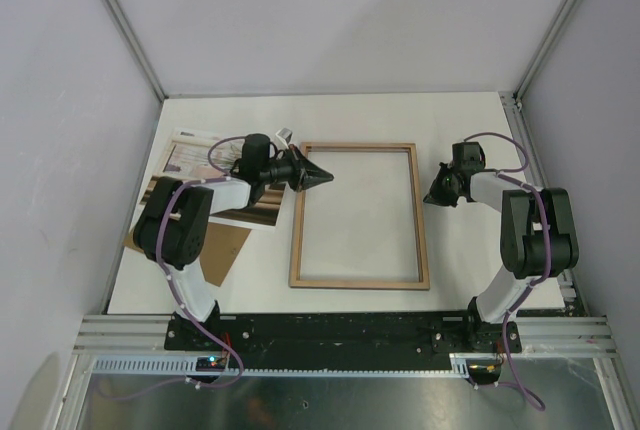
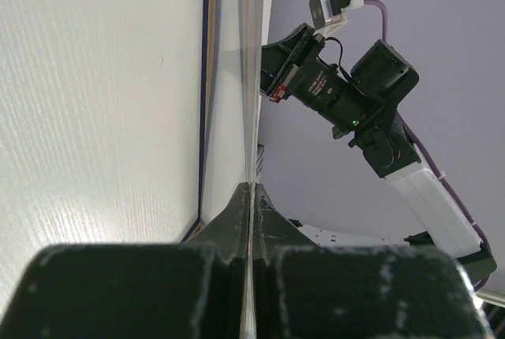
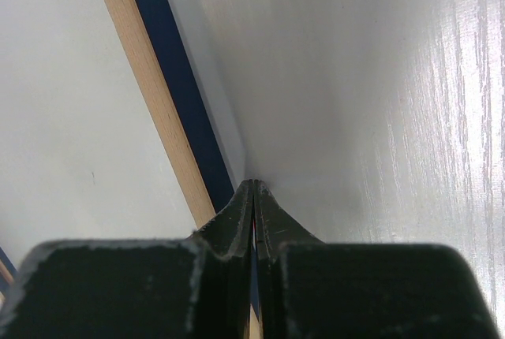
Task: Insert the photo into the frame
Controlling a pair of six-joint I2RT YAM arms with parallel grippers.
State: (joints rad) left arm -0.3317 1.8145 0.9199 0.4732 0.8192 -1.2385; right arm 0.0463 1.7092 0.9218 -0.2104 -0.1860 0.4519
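- At mid-desk [image 1: 460, 130], the frame [image 1: 360, 282] is laid flat with its wooden back upward, presumably so the photo can be dropped in from behind.
- The left end effector [image 1: 322, 178] is fully closed at the frame's far left corner; it holds a thin clear sheet by its edge.
- The right end effector [image 1: 430, 197] is likewise closed but empty, its tip set at the right rail, probably to steady or nudge the frame.
- The photo [image 1: 185, 160] is left picture-up beside the frame, partly under the left arm, not yet inserted.
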